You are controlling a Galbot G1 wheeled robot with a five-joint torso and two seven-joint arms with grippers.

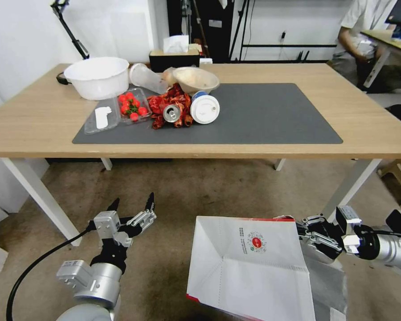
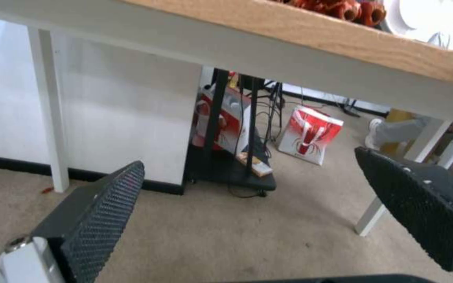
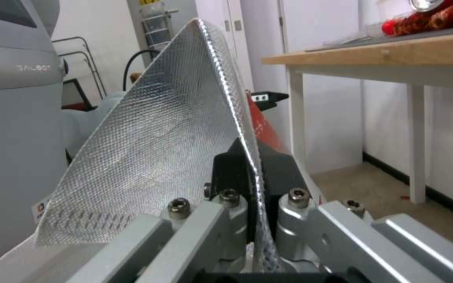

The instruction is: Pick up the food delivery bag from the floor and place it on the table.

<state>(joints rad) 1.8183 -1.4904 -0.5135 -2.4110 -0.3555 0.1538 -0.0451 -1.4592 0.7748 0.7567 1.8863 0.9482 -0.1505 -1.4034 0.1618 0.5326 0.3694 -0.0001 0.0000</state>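
Clamped between our right end effector (image 3: 253, 188) pads is the foil-lined rim of the food delivery bag (image 1: 249, 267), which hangs low over the floor (image 1: 200, 191), short of the desk (image 1: 365, 133). Our left end effector (image 1: 131, 207) waits spread and empty beside it. We judge the thin rim could tear or slip, since one pinch carries everything.

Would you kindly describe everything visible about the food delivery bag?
The food delivery bag is white paper with red edges, a small round red logo and crinkled silver foil lining. It hangs tilted, below and in front of the table, over the floor. The right gripper is shut on its foil-lined edge; the open left gripper stands apart from it.
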